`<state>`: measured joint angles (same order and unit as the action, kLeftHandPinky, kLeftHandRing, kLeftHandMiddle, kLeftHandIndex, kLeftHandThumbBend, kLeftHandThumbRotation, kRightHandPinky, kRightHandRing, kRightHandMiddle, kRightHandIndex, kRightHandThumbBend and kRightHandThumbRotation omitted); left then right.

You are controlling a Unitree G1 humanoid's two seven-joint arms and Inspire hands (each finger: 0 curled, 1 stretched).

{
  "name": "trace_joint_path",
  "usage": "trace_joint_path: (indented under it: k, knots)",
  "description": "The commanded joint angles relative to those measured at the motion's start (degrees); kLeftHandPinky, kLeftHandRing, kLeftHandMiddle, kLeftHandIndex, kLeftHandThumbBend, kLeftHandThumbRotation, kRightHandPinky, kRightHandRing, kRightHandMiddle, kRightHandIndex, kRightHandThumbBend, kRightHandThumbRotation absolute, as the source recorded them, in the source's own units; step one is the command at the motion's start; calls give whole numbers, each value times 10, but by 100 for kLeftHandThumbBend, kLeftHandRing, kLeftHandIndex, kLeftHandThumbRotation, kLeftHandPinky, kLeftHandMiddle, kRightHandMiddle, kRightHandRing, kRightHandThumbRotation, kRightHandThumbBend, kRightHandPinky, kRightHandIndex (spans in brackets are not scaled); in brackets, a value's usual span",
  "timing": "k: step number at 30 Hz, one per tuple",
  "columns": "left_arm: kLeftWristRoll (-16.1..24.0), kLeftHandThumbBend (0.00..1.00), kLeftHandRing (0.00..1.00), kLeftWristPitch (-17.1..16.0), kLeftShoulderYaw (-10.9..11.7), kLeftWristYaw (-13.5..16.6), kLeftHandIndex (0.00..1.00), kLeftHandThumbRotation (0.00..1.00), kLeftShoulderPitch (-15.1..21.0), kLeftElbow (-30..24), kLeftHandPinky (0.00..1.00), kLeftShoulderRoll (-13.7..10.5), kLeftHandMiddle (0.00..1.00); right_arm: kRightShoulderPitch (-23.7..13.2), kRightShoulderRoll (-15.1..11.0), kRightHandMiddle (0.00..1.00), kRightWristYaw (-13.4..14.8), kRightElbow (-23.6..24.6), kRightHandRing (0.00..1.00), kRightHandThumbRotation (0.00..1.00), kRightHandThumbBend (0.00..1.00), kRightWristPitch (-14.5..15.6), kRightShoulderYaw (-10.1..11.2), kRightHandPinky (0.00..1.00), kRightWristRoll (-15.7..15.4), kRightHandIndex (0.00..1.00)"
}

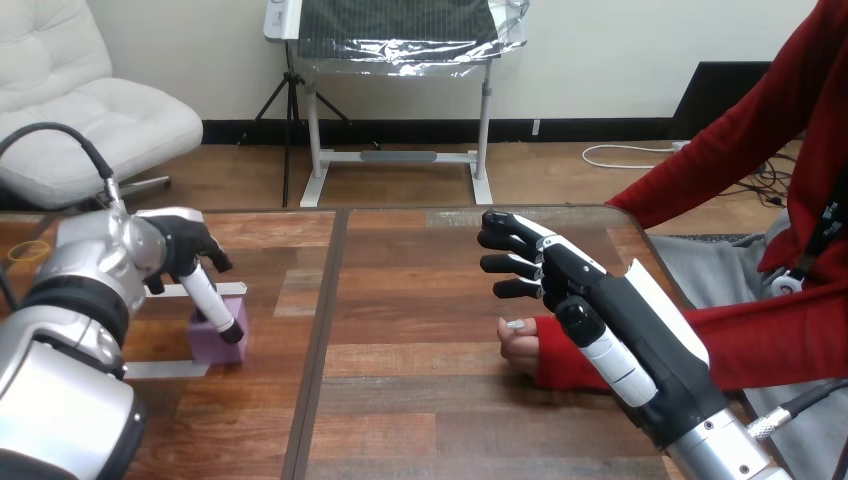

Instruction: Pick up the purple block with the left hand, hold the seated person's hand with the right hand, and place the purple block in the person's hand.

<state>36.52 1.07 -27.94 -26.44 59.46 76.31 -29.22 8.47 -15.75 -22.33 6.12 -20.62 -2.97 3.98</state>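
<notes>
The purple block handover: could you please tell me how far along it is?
Nothing looks finished. In hand: the left robot hand is on the purple block, which sits on the table; the right robot hand is open by the person's hand, not curled round it. Left: lifting the block, holding the person's hand, placing the block in it.

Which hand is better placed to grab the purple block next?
Left: the left hand is right at the purple block; the right hand is far off, by the person's hand.
</notes>
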Motion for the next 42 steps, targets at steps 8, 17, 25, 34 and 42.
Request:
trace_joint_path:
  k: [8,17,25,34,42]
  knots:
    - [-20,72,83,-10,28,-10,85,14,58,-31,78,-29,85,-33,-2,89,2,28,86,100,99,1,7,80,6,90]
    - [-36,70,82,-12,44,-24,81,14,64,-44,78,-40,82,-35,-2,89,3,26,86,100,99,0,7,80,3,91]
    - [-37,67,82,-16,50,-37,77,15,69,-54,80,-50,81,-36,-2,89,0,24,86,100,99,1,7,80,6,91]
    - [-44,64,84,-23,58,-61,72,17,74,-70,84,-62,80,-37,-4,90,-1,24,87,100,99,5,5,81,6,91]
    - [-56,63,80,-25,67,-78,66,16,77,-79,81,-71,78,-37,-3,90,-2,27,87,100,100,11,5,81,8,91]
